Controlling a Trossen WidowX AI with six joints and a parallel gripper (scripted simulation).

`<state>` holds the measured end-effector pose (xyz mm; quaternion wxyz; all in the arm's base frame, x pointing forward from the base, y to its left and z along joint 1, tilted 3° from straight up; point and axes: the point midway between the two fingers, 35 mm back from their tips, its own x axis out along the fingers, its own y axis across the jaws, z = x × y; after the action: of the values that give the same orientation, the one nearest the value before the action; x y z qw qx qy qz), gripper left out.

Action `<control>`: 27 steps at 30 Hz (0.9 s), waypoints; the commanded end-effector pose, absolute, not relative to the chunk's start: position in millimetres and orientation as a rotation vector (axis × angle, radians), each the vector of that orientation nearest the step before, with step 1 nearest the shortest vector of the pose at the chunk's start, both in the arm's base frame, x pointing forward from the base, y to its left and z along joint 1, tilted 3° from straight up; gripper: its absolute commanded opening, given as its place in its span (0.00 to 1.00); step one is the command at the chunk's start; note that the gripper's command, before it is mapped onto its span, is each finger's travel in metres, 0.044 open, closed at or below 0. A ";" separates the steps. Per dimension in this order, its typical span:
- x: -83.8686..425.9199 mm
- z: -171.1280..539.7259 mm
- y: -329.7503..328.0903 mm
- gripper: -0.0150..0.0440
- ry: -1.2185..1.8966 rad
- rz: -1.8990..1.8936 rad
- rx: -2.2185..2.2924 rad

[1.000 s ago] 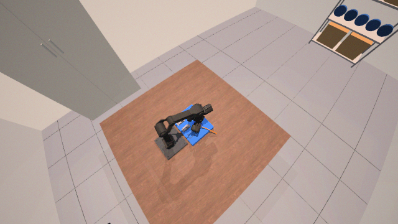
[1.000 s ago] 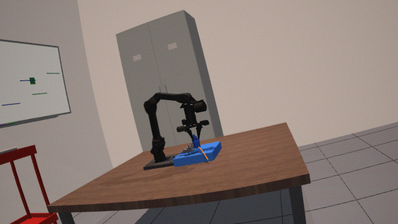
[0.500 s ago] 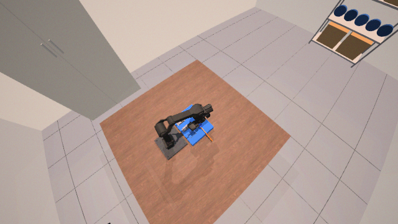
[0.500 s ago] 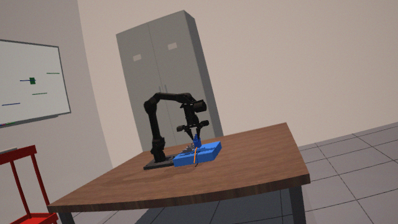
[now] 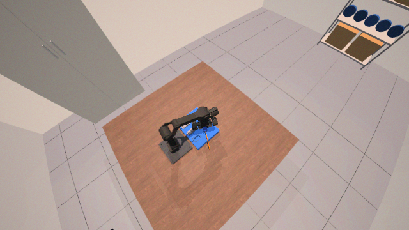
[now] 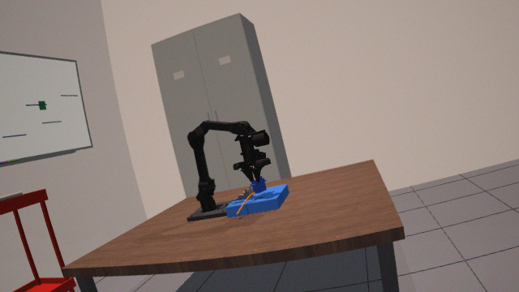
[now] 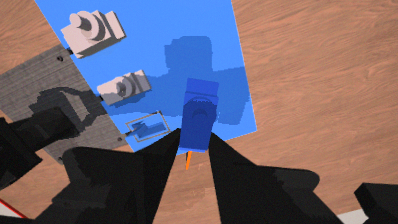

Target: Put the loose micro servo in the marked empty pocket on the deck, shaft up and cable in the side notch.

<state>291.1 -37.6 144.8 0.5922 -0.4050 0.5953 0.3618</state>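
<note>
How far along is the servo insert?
Done: gripper is shut on the blue micro servo, carried above the blue deck. In hand: lining up with the outlined empty pocket, which lies off to the side. Left: lower, seat the ears, lay the orange cable in the notch, release, retreat.

A wooden table [image 6: 324, 211] stands on a grey tiled floor [image 6: 466, 219], with a grey cabinet [image 6: 219, 101] of 2 doors behind it, a whiteboard [image 6: 40, 109] on the wall, a red cart [image 6: 28, 239] and a shelf [image 5: 364, 32] with 5 blue bowls [image 5: 372, 20].
</note>
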 end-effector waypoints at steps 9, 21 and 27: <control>292.8 147.0 -37.5 0.25 1.481 0.502 -0.602; 292.8 147.0 -37.5 0.25 1.528 0.184 -0.275; 292.9 147.0 -37.4 0.25 1.534 0.030 -0.115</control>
<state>291.1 -37.6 144.8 0.7109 -0.0964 0.6943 0.0563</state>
